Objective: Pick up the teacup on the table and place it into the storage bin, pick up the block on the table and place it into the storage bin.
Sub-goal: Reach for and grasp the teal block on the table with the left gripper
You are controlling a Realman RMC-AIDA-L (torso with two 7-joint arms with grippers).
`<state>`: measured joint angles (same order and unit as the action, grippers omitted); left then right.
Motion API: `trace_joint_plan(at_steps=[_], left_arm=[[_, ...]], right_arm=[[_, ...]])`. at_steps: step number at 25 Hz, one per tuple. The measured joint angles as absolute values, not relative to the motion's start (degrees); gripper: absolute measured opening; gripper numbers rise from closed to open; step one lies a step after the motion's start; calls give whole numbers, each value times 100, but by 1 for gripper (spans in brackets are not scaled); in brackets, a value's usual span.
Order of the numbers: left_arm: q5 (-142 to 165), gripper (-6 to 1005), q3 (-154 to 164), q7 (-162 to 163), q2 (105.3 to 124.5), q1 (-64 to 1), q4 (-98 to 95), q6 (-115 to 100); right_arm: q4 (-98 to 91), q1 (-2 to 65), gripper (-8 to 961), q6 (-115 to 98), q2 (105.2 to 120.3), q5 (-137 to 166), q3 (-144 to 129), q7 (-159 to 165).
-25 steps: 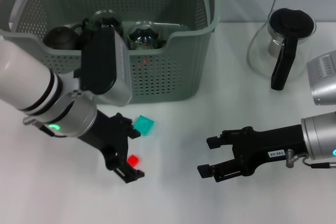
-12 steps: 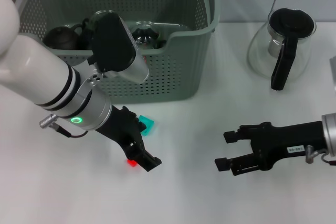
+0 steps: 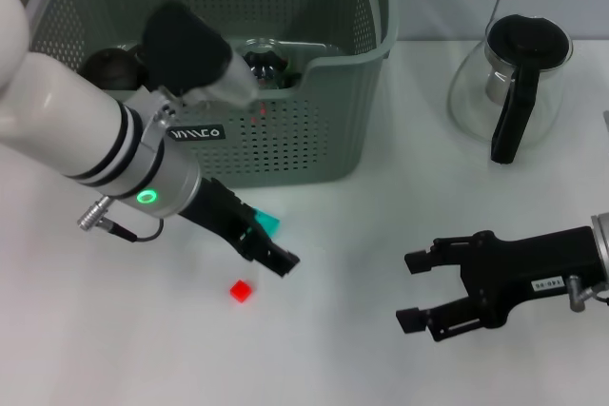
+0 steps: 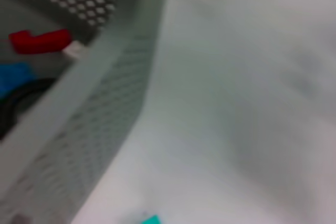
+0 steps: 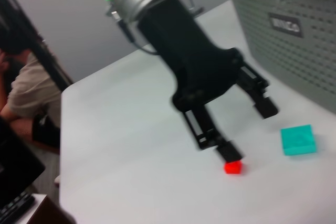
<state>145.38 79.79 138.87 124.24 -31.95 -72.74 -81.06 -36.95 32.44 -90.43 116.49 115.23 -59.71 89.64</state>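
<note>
The grey-green storage bin [image 3: 314, 130] stands at the back left, with a glass teacup [image 3: 269, 57] and a dark teapot [image 3: 103, 66] inside it. No teacup stands on the table. A small red block [image 3: 241, 290] lies on the table in front of the bin, and a teal block [image 3: 269, 224] lies closer to the bin, half hidden by my left arm. My left gripper [image 3: 273, 248] hangs open and empty just over the teal block, above and right of the red block. The right wrist view shows that left gripper [image 5: 242, 127] with fingers apart, the red block [image 5: 232, 167] and the teal block [image 5: 298, 140]. My right gripper [image 3: 412, 290] is open and empty at the front right.
A glass coffee pot [image 3: 509, 83] with a black lid and handle stands at the back right. In the left wrist view the bin wall [image 4: 105, 93] is close, with a red piece [image 4: 39, 40] inside. A seated person [image 5: 26, 93] is beyond the table's near edge.
My left gripper has swung off the red block toward the teal block and the bin, leaving the red block on the table. My right gripper has drawn back to the right and nearer the front.
</note>
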Motion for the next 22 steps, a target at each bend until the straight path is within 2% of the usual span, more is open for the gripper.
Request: trace_joint_plan(at_steps=[22], left_arm=[[15391, 936, 8334, 15989, 12449, -3426, -6633, -7154]], right_arm=[[-3718, 3375, 941, -9308, 11645, 11672, -5936, 8680]])
